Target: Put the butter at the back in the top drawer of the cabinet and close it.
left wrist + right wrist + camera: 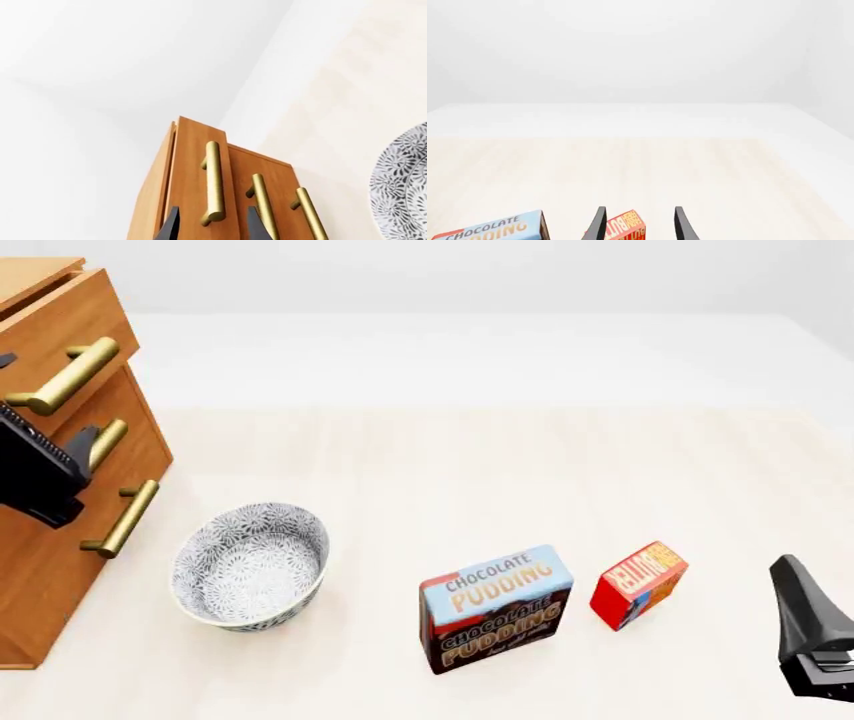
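The butter (638,584) is a small red box with an orange-yellow face, standing on the table right of the pudding box. The right wrist view shows the butter (626,228) just beyond my right gripper (639,227), which is open and empty. From the front, my right gripper (798,592) hovers to the right of the butter, apart from it. The cabinet (54,570) stands at the far left. Its top drawer (60,325) sticks out slightly. My left gripper (60,455) is open in front of the drawer fronts. In the left wrist view the top drawer's brass handle (212,182) runs between the fingers (170,227).
A patterned bowl (251,565) sits right of the cabinet, also showing as the bowl (403,185) in the left wrist view. The Chocolate Pudding box (497,610) stands between bowl and butter, and the pudding box (490,230) shows beside the right fingers. Two lower drawer handles (120,518) jut out.
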You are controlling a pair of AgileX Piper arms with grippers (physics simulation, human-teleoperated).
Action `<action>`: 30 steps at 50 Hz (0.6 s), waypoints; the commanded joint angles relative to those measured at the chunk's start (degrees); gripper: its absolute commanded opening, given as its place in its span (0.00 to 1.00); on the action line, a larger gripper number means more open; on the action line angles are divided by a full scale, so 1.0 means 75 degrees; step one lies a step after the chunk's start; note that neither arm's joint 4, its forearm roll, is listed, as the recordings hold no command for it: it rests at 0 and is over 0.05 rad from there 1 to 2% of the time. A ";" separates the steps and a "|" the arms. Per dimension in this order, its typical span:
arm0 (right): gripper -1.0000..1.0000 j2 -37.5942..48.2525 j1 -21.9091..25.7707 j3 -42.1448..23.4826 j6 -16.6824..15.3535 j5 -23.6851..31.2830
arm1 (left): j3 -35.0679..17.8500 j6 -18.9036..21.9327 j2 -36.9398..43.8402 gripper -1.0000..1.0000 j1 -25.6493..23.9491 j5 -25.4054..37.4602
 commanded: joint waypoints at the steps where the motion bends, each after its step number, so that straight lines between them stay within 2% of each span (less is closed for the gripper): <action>1: 1.00 0.0000 0.0001 0.0000 -0.0002 0.0000 | -0.0006 -0.0021 0.0215 1.00 0.0078 -0.0167; 30: 1.00 -0.0001 0.0000 0.0000 -0.0002 -0.0002 | 0.0017 0.0024 0.0680 1.00 0.0322 -0.0575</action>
